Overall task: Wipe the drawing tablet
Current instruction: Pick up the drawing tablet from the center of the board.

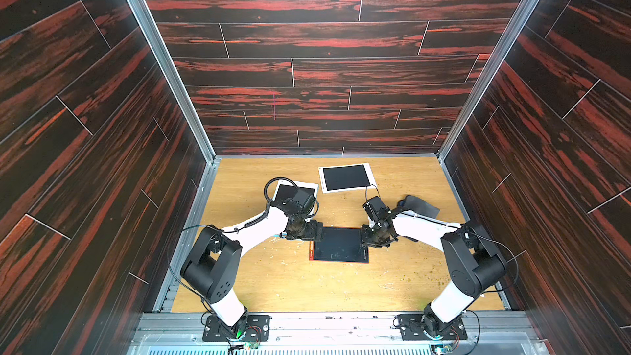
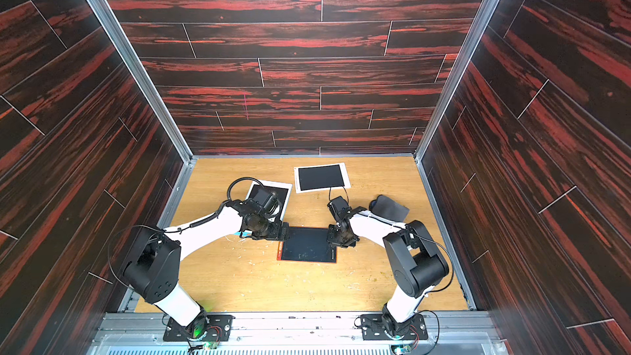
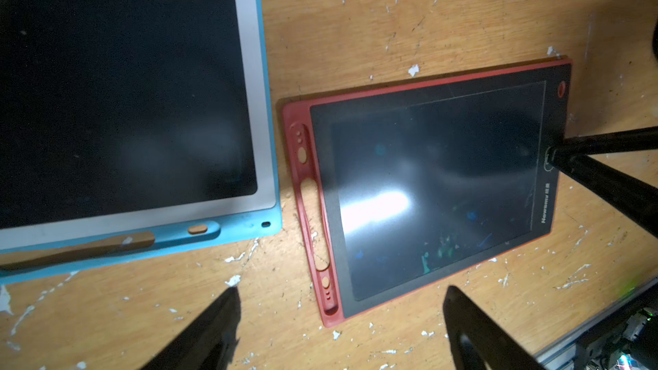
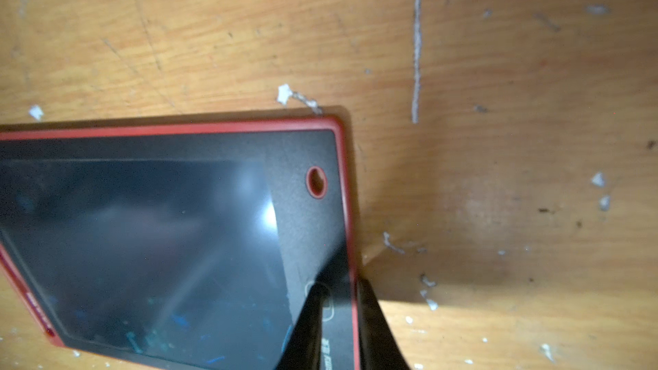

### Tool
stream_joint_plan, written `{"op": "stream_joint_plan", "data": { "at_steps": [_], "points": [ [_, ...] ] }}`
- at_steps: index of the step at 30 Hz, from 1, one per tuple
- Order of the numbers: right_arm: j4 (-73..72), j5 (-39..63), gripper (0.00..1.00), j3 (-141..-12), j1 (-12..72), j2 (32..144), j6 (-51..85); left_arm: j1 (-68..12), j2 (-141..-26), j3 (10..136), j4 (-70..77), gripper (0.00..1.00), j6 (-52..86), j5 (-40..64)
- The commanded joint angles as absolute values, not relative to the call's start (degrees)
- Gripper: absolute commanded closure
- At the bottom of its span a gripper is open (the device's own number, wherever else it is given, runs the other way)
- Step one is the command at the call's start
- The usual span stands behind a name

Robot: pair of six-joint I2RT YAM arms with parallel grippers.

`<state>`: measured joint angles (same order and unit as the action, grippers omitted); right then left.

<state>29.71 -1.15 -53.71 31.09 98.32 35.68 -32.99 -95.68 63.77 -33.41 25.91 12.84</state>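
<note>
Drawing tablet's [image 3: 432, 186] button [image 4: 328, 309], beneath the nearly closed right pincer [image 4: 338, 284], shows only in wrist views; left pincer [image 3: 341, 293] gapes.

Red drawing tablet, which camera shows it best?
The left wrist view: the red drawing tablet appears almost whole, screen smears visible. The right wrist view shows only part of it; both top views show it small.

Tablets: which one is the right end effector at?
The red-framed tablet, nearest the robot: the right end effector sits over its bezel. The blue-edged tablet and white-framed tablet lie farther back.
</note>
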Motion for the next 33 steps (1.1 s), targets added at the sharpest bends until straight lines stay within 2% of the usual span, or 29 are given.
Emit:
{"op": "stream_joint_plan", "data": {
  "at_steps": [1, 6, 9, 18, 20, 28, 30, 33],
  "points": [
    [33.9, -2.9, 0.77, -47.3, 33.0, 110.6, 34.8, -32.6, -95.4, 63.9, -34.1, 0.10, 25.3, 12.4],
    [37.8, -7.0, 0.76, -49.9, 35.3, 112.6, 34.7, -32.5, -95.6, 62.5, -32.5, 0.10, 25.5, 12.9],
    [37.3, -5.2, 0.76, -49.4, 35.5, 113.4, 35.8, -32.4, -94.5, 61.4, -30.6, 0.10, 25.7, 13.1],
    [34.8, -2.5, 0.84, -48.6, 35.5, 115.7, 36.7, -32.1, -93.0, 60.7, -30.9, 0.10, 25.2, 13.3],
    [34.8, -2.8, 0.91, -48.3, 35.5, 116.1, 36.5, -32.0, -93.0, 60.4, -30.6, 0.10, 25.3, 13.4],
    [35.1, -2.8, 0.92, -48.7, 35.6, 117.3, 36.2, -31.9, -93.4, 60.0, -30.0, 0.10, 25.4, 13.7],
    [35.3, -2.9, 0.99, -48.9, 35.5, 117.6, 36.2, -31.9, -93.4, 59.6, -29.8, 0.09, 25.4, 13.8],
    [35.4, -2.8, 0.99, -49.0, 35.5, 117.9, 36.2, -31.9, -93.7, 58.7, -29.2, 0.09, 25.8, 14.5]
  ]
}}
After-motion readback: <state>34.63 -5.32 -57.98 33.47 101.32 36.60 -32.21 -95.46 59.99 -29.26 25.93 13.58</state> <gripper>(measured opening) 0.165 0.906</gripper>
